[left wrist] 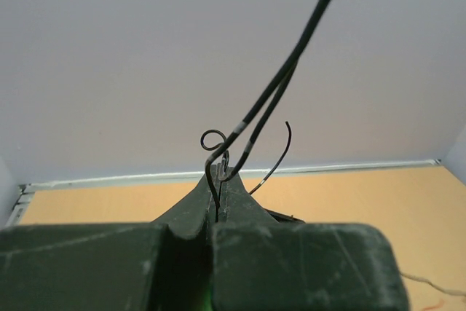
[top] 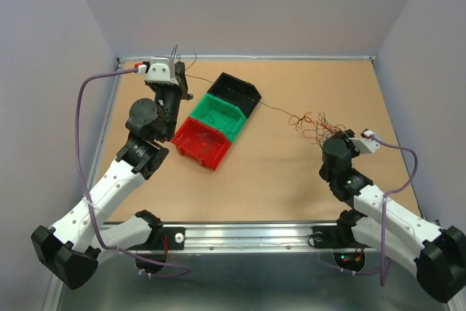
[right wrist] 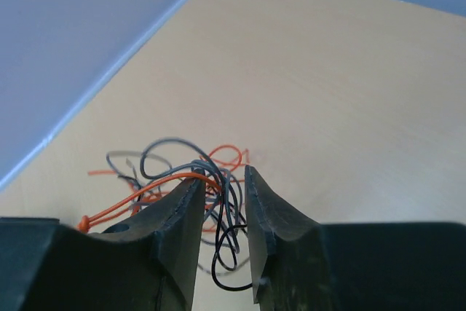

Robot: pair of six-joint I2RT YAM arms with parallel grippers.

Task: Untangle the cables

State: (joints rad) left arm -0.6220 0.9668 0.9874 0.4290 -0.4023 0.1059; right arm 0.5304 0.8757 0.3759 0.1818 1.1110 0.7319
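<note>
While the left claw [left wrist: 218, 191] pinches 1 dark wire [left wrist: 314, 12], the right claw [right wrist: 223, 176] stands slightly apart around the cables [right wrist: 182, 167].

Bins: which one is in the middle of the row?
The green bin; the black bin sits behind it toward the far wall, and the red bin sits in front, nearer the arms.

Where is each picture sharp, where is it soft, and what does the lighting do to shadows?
Top external view: even, soft light, hardly any shadow by the bins; the cables are barely resolved. Left wrist view: the dark wire reads crisp against the wall, while the left gripper, near the lens, looks softer. Right wrist view: cables sharp inside the right gripper, table beyond slightly blurred.
</note>
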